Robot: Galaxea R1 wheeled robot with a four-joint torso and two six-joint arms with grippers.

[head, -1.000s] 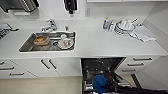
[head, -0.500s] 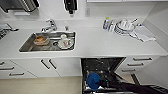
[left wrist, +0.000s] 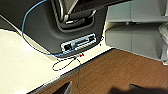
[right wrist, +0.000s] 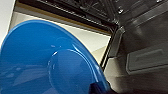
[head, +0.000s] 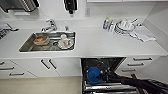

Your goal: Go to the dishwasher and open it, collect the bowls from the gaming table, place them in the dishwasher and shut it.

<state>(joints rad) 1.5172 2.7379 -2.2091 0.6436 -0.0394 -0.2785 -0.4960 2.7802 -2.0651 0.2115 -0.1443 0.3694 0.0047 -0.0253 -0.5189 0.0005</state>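
- Taking the open stainless-steel dishwasher (head: 102, 72) under the white counter as the landmark: nearest the robot, the black right arm reaches in from the right over the lowered door, and the right gripper (head: 103, 75) sits just above the pulled-out rack
- The round, shallow, bright blue plastic bowl (head: 94, 74) is at the tip of that gripper, over the dishwasher's dark opening; in the right wrist view the same bowl (right wrist: 50, 62) looms large right against the camera with the dark tub wall beyond it, so I judge the jaws clamped on its rim, though the fingers themselves are hard to make out
- The relation that matters: the bowl lies on the far, leftward side of the jaws, its wide face tipped rather than flat, with the rack directly below it; the right arm is the one at the dishwasher
- The left wrist view looks at wood-pattern floor and a pale surface with a thin blue cable; whether the left jaws are open or closed cannot be told
- Farther off, left of the dishwasher along the counter, the steel sink (head: 27, 47) holds dishes; behind the dishwasher to the right stands a stack of white plates (head: 123, 28)
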